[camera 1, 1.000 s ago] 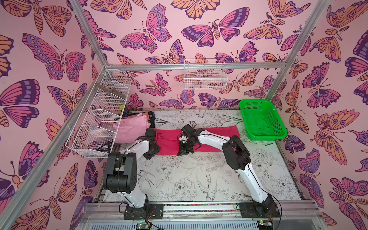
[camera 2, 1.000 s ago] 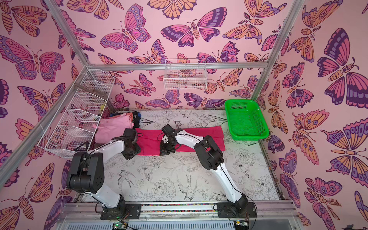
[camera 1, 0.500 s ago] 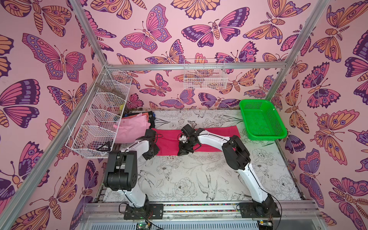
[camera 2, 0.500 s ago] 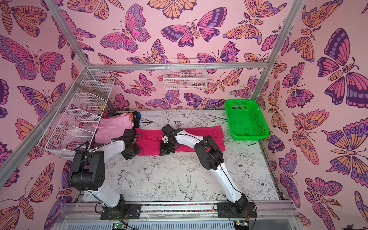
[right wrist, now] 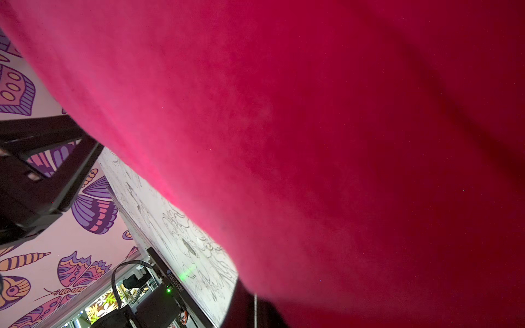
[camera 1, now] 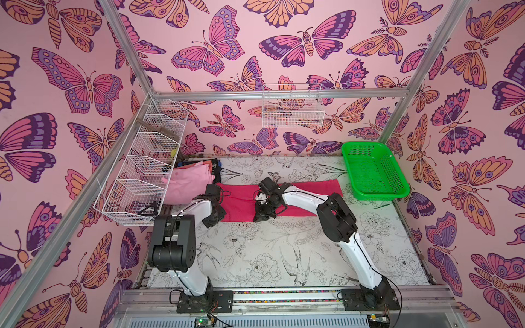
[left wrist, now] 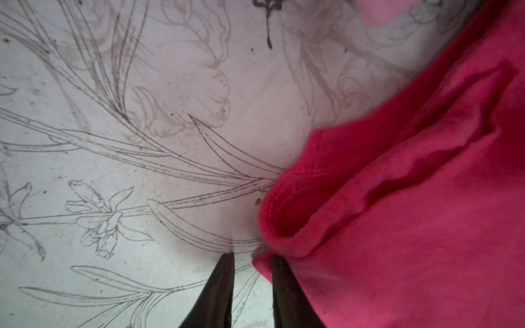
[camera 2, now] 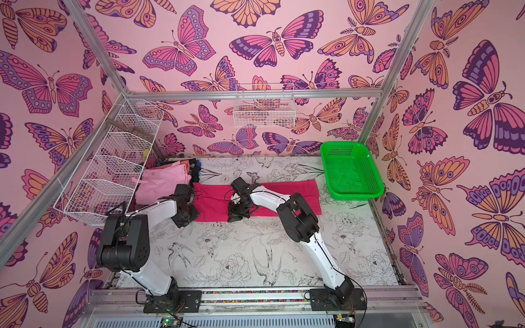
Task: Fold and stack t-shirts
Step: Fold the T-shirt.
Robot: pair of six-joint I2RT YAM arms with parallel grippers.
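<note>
hardly anything has shifted since a second ago: in both top views the two arms and the red shirt [camera 1: 241, 201] sit about where they were. left gripper [left wrist: 252, 262] is down at the table [left wrist: 113, 142] with its dark fingertips [left wrist: 224, 272] parted by a narrow gap. one tip is on bare table, its mate overlaps the shirt's hemmed corner, and a sliver of that corner pokes into the gap without being clamped. right gripper [camera 1: 262, 215] is closed at the shirt's near edge, about a third of the way along it from the left end. in the right wrist view red cloth fills most of the frame and runs right down to a dark finger [right wrist: 247, 306] at the bottom, so the cloth looks pinched there. the shirt lies as a long flat band across the middle of the top views, from the left gripper at its left end to just short of the green basket [camera 1: 372, 170] at the right. a pink shirt [camera 1: 187, 181] lies just beside the band's upper left end, below the white wire rack [camera 1: 142, 170]. behind it, dark and orange shirts [camera 1: 208, 164] are heaped near the back wall.
</note>
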